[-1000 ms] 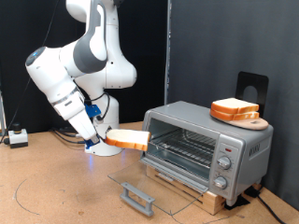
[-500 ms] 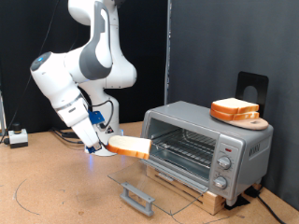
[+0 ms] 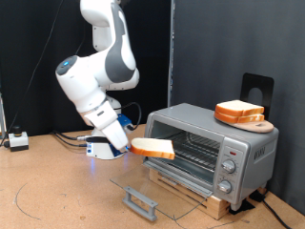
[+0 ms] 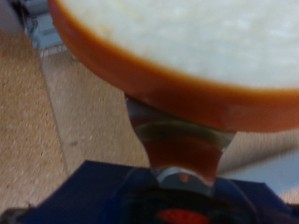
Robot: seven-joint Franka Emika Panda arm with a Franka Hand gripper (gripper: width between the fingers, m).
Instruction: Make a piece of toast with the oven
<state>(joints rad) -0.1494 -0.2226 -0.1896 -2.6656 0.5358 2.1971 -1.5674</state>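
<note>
So your gripper (image 3: 128,145) is clamped on a spatula, with the piece of toast (image 3: 152,147) resting on its blade so the slice sticks out flat toward the exterior view's right. In the wrist view you can see the crust of the toast (image 4: 177,56) sitting right over the spatula's metal blade. The slice is hanging in the air just at the mouth of the oven (image 3: 214,148), level with the wire rack (image 3: 191,145), its far tip about at the opening. The oven's glass door (image 3: 152,186) is dropped flat open onto the table (image 3: 48,191). On top of the oven there's a wooden board (image 3: 255,124) with a stack of bread slices (image 3: 238,111).
</note>
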